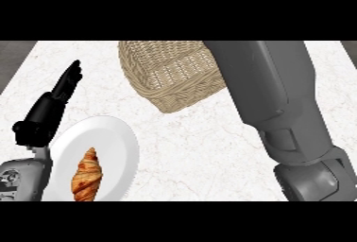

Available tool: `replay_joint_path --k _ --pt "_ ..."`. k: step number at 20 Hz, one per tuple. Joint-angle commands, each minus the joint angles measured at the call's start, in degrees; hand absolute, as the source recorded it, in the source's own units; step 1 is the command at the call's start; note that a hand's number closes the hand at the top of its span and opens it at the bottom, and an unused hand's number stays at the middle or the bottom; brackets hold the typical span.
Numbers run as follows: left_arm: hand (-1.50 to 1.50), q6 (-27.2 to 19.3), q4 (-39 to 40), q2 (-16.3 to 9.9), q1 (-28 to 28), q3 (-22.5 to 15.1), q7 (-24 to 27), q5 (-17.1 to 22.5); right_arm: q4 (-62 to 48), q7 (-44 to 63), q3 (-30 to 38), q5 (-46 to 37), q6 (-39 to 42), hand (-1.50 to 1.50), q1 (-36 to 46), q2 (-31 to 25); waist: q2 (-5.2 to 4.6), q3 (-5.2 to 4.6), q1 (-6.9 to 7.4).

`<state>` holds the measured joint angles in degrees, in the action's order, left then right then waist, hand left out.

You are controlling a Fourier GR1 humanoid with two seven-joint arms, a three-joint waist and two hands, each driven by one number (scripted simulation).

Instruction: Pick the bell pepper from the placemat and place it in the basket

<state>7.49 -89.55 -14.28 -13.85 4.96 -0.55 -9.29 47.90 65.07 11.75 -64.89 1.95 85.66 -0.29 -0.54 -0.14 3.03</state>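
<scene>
A woven wicker basket [167,71] stands at the back of the marble counter, tilted in the view, and its inside looks bare where it shows. My right forearm [275,104] rises from the lower right, crosses the basket's right side and leaves the picture at the top; its hand is out of sight. My left hand [50,109] rests at the left edge with straight fingers [70,76] pointing up, and it holds nothing. Neither a bell pepper nor a placemat shows anywhere in the head view.
A white plate [101,137] lies at the lower left, right beside my left hand, with a croissant [87,175] on it. White marble counter [195,151] spreads between the plate and my right forearm.
</scene>
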Motion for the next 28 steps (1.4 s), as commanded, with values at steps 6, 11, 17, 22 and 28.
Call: replay_joint_path --k 6,11,17,22,28 --pt "0.0 -0.19 0.29 -0.51 0.64 1.29 -0.05 0.16 -13.27 9.61 0.82 -3.31 7.47 1.5 4.78 0.03 0.44 0.05 -1.72" --pt "0.0 -0.16 -0.35 0.59 1.21 0.26 0.11 -0.01 -19.77 6.35 3.13 1.26 3.54 -1.5 5.68 0.26 0.08 0.04 -0.69" --pt "0.0 0.26 -1.61 0.78 2.26 0.14 0.58 0.19 -20.76 5.23 6.34 4.64 -1.87 -1.5 8.9 0.27 0.15 0.05 -0.78" --pt "0.0 0.12 -1.14 0.33 3.86 0.67 1.32 -0.25 -14.87 0.9 6.99 1.33 -13.69 -1.5 7.35 0.24 0.21 0.07 -1.37" --pt "0.0 -1.19 -0.7 0.73 2.42 0.78 0.57 -1.16 -8.6 4.63 7.99 -4.65 -26.7 -1.5 6.55 -2.34 0.48 0.06 -2.51"
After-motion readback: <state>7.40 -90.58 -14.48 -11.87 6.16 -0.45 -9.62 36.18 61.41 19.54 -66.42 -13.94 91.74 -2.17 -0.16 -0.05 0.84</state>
